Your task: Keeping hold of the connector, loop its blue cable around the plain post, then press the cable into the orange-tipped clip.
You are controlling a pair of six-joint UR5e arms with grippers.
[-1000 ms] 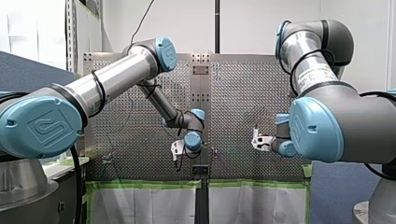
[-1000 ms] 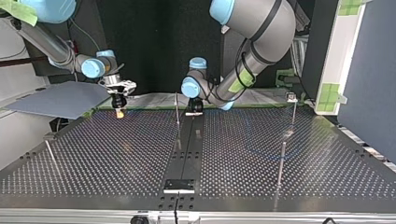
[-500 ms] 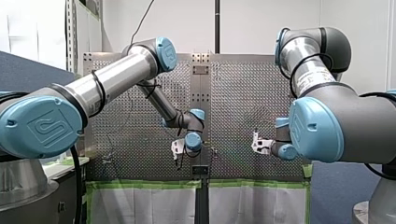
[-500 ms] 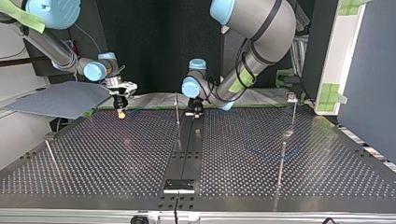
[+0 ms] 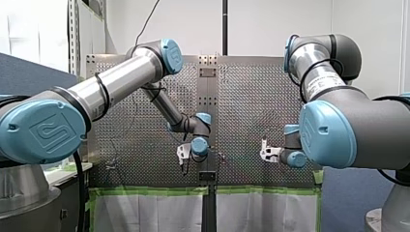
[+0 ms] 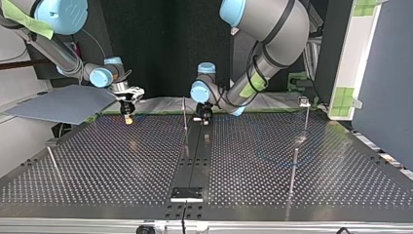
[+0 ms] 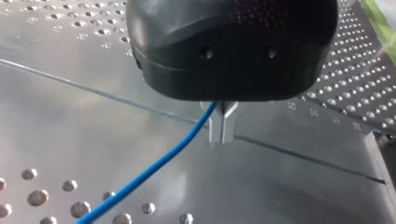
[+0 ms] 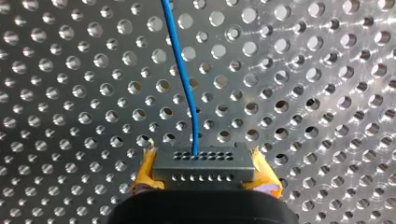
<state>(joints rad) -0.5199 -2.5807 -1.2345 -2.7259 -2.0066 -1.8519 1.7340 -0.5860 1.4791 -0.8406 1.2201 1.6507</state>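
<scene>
While my right gripper [image 8: 204, 173] pinches the connector [image 8: 204, 161] between yellow pads [image 8: 144, 175], its cable [image 8: 184, 79] runs straight ahead over the table [image 8: 327, 93]; my left gripper [image 7: 223, 125] squeezes the cable between metal fingers [image 7: 229, 126].

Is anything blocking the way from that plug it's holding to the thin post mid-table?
Nothing visible stands between the connector in my right gripper and the post; my left gripper, gripping the blue cable, is beyond it.

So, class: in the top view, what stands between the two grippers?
A thin upright metal post stands between my yellow-padded right gripper and my black left gripper, as the top view shows.
</scene>
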